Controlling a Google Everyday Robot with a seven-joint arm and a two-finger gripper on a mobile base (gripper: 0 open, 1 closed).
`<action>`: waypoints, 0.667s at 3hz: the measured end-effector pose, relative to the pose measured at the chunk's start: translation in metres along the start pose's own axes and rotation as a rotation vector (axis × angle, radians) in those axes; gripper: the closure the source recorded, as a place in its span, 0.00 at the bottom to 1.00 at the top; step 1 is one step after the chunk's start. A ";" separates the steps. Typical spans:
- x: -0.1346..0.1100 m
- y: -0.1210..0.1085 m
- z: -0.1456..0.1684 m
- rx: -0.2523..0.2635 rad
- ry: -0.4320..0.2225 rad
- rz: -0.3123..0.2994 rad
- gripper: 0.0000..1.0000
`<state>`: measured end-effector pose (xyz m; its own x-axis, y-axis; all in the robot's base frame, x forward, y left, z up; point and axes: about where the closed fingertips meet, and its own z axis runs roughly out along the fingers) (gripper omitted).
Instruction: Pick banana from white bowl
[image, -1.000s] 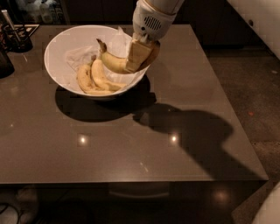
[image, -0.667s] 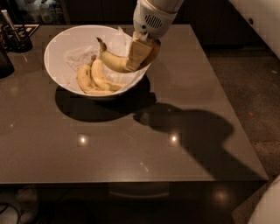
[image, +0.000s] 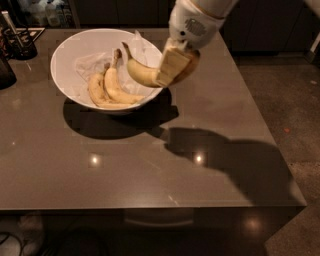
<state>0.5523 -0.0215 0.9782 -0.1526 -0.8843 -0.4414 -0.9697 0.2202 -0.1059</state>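
My gripper (image: 176, 66) hangs over the right rim of the white bowl (image: 70, 47), shut on the banana (image: 140, 72). The banana is yellow and curved, with its dark stem pointing up and left, and it is held in the air above the bowl's right edge. The bowl stands at the back left of the table and is lined with crumpled white paper (image: 90, 62). Two fatter bananas (image: 110, 87) lie inside the bowl.
The bowl sits on a glossy dark grey table (image: 150, 165). A dark holder with utensils (image: 17, 42) stands at the far left. The table's right edge drops to a speckled floor (image: 295, 115). My arm's shadow falls across the table's right half.
My gripper has moved the banana a little right, above the bowl's right rim. The two other bananas stay in place.
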 end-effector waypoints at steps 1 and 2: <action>0.028 0.036 -0.035 0.024 -0.027 0.081 1.00; 0.051 0.064 -0.060 0.046 -0.035 0.153 1.00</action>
<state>0.4706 -0.0766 1.0023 -0.2905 -0.8239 -0.4866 -0.9257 0.3707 -0.0751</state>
